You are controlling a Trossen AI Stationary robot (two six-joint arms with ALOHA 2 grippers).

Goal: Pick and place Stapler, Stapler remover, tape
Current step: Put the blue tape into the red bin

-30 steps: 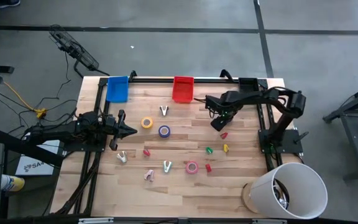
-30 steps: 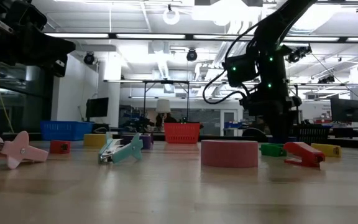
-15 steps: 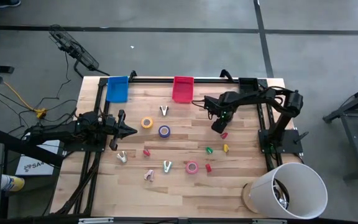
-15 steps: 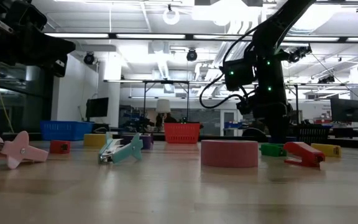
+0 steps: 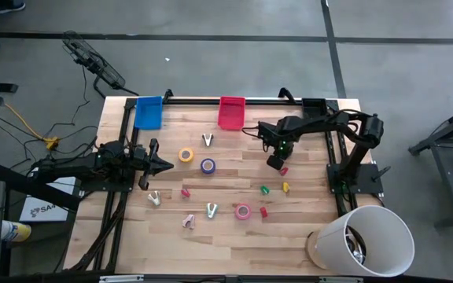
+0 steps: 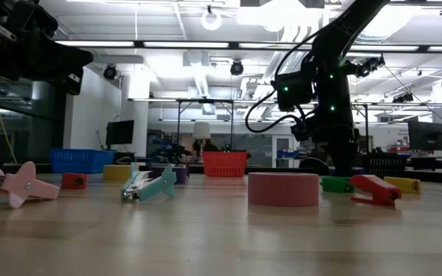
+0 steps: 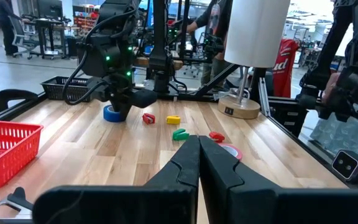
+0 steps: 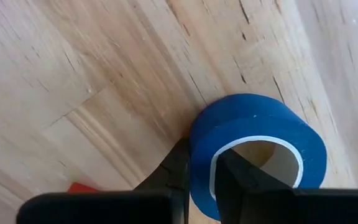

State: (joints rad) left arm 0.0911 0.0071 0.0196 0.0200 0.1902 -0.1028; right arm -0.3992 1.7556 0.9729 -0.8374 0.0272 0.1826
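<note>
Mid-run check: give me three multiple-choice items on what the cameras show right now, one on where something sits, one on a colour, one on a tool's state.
1. Where is the red basket?
A. at the table's far edge, beside the blue basket
B. next to the white bucket
C. under the left arm

2. What colour is the tape roll in the right tool?
A. pink
B. yellow
C. blue

3. How are the left tool's fingers?
A. spread wide
B. closed together, holding nothing
C. clamped on a stapler

Answers: 1 A, the high view shows both baskets along the far edge. 2 C, the right wrist view shows one finger inside and one outside a blue roll's wall. 3 B, the left wrist view shows the fingers meeting with nothing between them.
</note>
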